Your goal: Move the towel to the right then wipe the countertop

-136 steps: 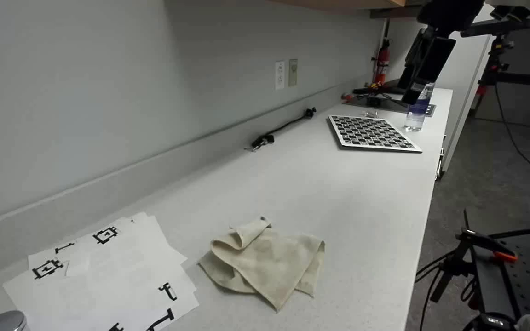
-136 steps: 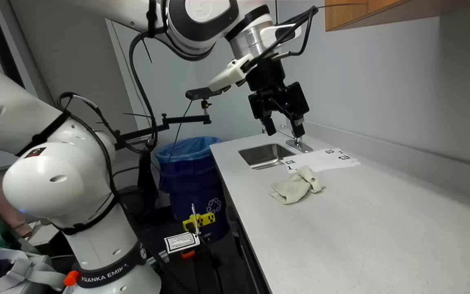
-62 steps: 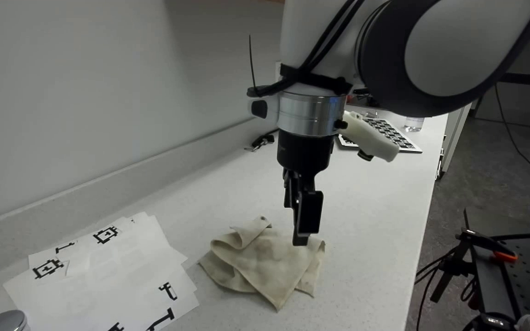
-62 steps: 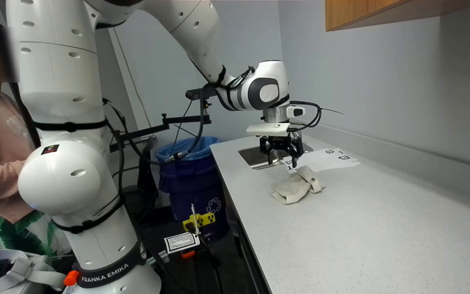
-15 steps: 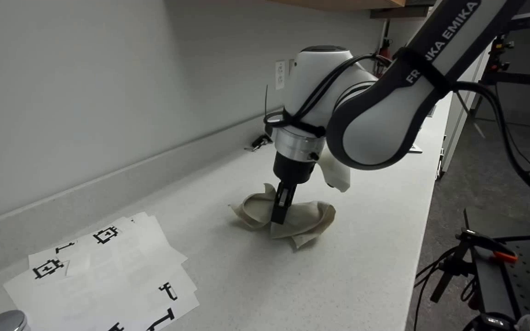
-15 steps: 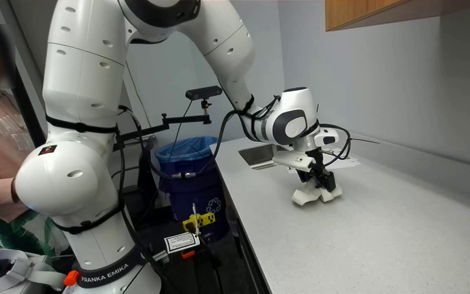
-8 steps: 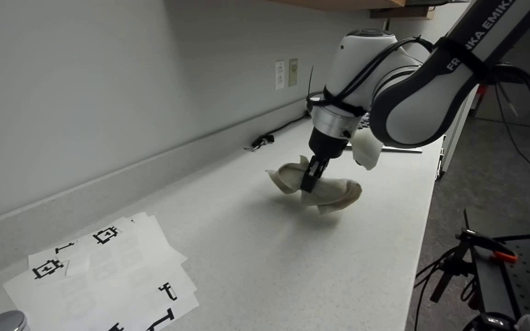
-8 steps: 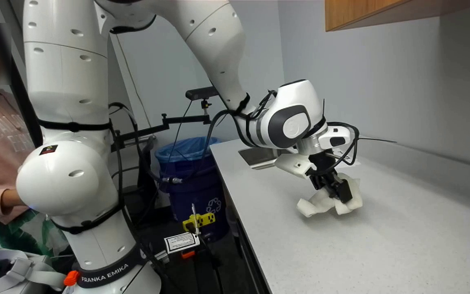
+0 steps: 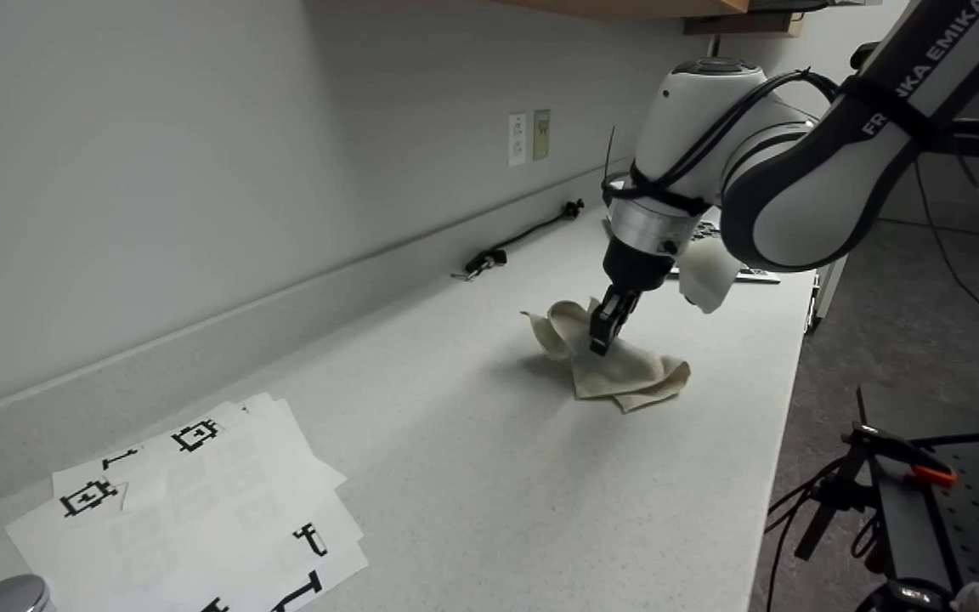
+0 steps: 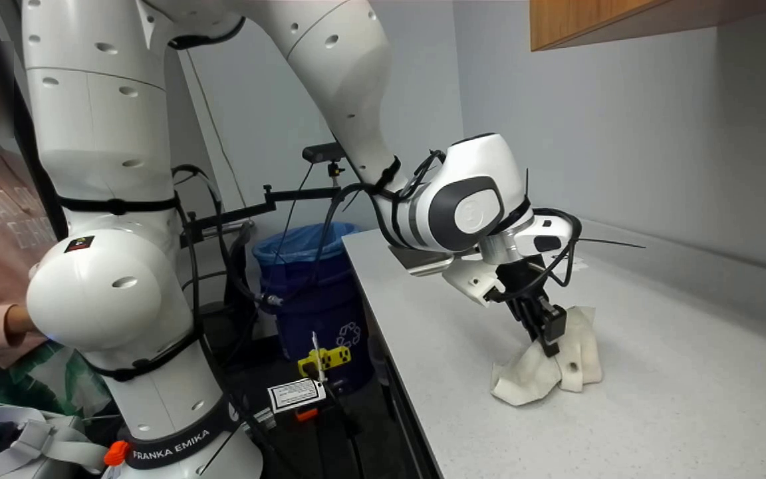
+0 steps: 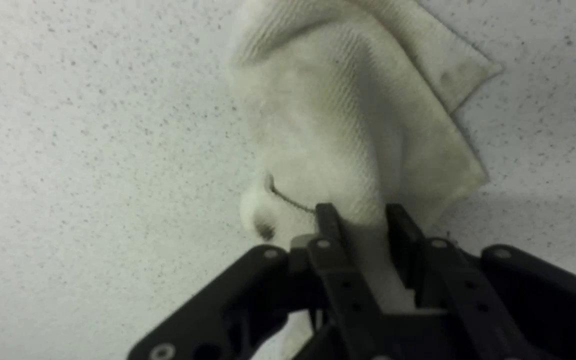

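The Robotiq gripper [image 11: 360, 210] tilts downward, its jaws opening around a raised fold of the cream cloth towel [image 11: 313, 120], one finger on each side of the fold in the wrist view. Ahead of the jaws the cloth spreads loosely into two corners, and just beside them it bears a dark round spot. Beneath the jaws, the towel's outer edges seem to rest on the speckled white countertop [image 9: 472, 484]. Behind the jaws, a checkered board [image 9: 755, 275] is partly hidden by the robot arm [image 9: 804, 212]. To their backsplash [image 9: 328, 306] side lies a black cord [image 9: 487, 257]; past it and higher than the jaws are a white power outlet [image 9: 517, 138] and a beige wall plate [image 9: 541, 134]. Well apart from the jaws, overlapping paper sheets [image 9: 200, 501] with black symbols lie flat. Even farther from them are a steel sink [image 10: 416, 258], partly behind the arm, and a dark blue recycling bin [image 10: 310, 313].
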Robot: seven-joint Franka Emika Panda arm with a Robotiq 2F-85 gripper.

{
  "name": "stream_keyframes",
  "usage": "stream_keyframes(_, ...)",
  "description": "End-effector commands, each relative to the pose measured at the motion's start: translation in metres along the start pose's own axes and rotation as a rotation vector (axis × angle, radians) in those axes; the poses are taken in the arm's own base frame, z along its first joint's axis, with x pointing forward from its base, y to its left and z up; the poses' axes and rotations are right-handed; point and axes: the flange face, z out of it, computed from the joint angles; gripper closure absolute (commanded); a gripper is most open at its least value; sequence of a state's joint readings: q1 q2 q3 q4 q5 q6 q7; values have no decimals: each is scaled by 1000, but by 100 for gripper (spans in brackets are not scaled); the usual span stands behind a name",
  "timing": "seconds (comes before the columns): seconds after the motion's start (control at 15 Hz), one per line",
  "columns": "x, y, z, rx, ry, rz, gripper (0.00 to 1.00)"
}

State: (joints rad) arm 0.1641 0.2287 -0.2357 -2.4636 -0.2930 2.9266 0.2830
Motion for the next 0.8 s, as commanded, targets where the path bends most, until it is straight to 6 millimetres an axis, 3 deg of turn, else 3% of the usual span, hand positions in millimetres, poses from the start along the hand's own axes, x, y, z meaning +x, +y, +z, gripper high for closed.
stream_keyframes(0.0,-5,-2,-17,8,43,17,36)
stream_keyframes(0.33,0,-8,-37,5,89,17,1)
stream_keyframes(0.73,2,-27,-70,17,146,27,0)
